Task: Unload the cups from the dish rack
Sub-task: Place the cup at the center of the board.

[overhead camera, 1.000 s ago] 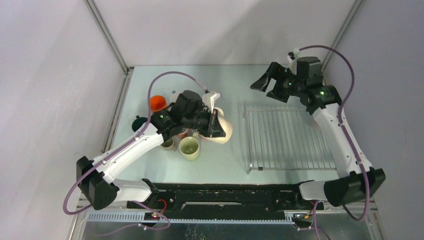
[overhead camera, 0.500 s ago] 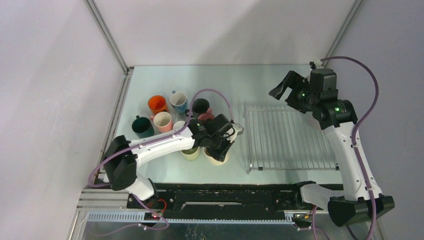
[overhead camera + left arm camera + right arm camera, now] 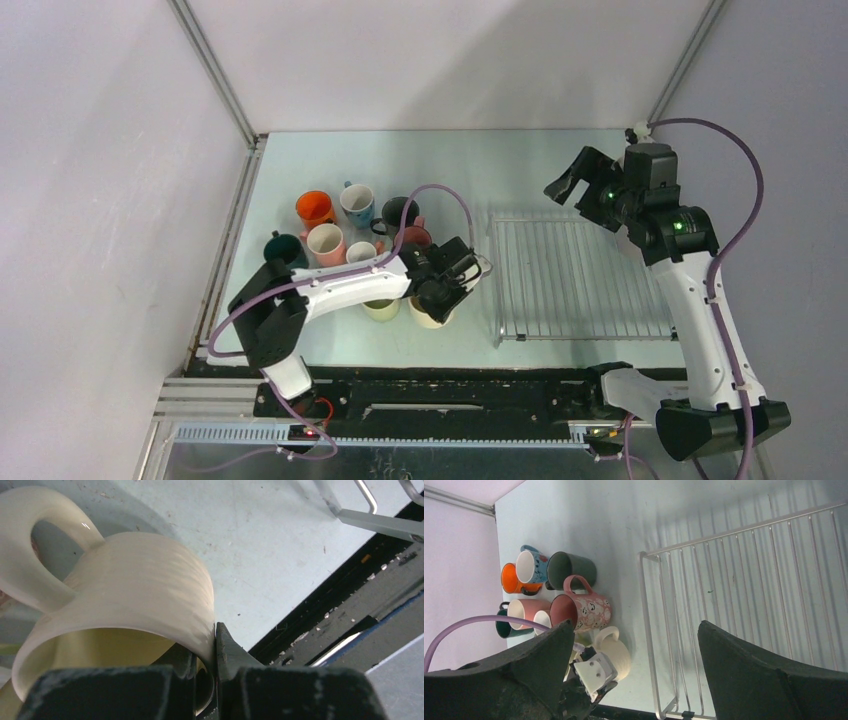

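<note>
The dish rack (image 3: 580,280) lies at the right with no cups on it. My left gripper (image 3: 440,298) is shut on the rim of a cream cup (image 3: 430,316), one finger inside and one outside (image 3: 212,650), low at the table left of the rack. The cream cup (image 3: 140,580) fills the left wrist view, handle away from me. A pale green cup (image 3: 380,309) stands right beside it. My right gripper (image 3: 575,185) is open and empty above the rack's far edge; its fingers (image 3: 764,680) are spread wide over the rack (image 3: 749,580).
Several cups stand in a cluster at the left: orange (image 3: 314,208), white-and-blue (image 3: 356,202), dark grey-green (image 3: 401,212), pink patterned (image 3: 584,611), pink (image 3: 325,242), teal (image 3: 282,250). The rack's near-left corner (image 3: 370,515) lies close to the cream cup. Walls enclose the table.
My left arm has come down and toward the near edge with the cream cup, setting it low beside the pale green cup. My right arm has drawn slightly right, still open.
</note>
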Controlling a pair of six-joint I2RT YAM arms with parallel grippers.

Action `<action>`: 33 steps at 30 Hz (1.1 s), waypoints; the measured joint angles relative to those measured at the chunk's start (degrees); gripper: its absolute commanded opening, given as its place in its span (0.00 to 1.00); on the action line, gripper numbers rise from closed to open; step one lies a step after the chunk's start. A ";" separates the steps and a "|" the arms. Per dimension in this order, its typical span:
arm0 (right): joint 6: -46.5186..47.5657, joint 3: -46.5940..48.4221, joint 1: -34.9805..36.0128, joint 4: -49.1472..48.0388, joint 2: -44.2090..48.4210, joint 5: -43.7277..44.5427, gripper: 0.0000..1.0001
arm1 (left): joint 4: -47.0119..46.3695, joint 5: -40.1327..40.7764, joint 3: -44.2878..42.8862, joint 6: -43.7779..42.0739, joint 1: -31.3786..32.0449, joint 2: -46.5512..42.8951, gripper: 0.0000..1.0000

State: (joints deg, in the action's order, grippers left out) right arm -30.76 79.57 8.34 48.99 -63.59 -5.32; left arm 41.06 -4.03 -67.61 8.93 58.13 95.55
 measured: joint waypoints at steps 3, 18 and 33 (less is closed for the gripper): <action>0.04 -0.50 0.00 0.04 0.04 0.31 1.00 | -0.66 0.85 0.00 -0.42 0.00 0.87 0.00; 0.68 -1.66 -0.39 0.11 0.17 1.05 1.00 | -3.10 2.12 0.13 -1.09 0.00 2.34 0.05; 0.63 -3.43 -0.44 2.27 0.81 2.82 1.00 | -3.41 2.51 0.76 -1.62 0.00 2.60 0.38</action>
State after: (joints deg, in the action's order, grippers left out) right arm -30.13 76.14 7.90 51.27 -62.78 -2.50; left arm 37.65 -1.52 -66.85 7.31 58.13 98.15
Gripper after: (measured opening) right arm 0.993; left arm 0.265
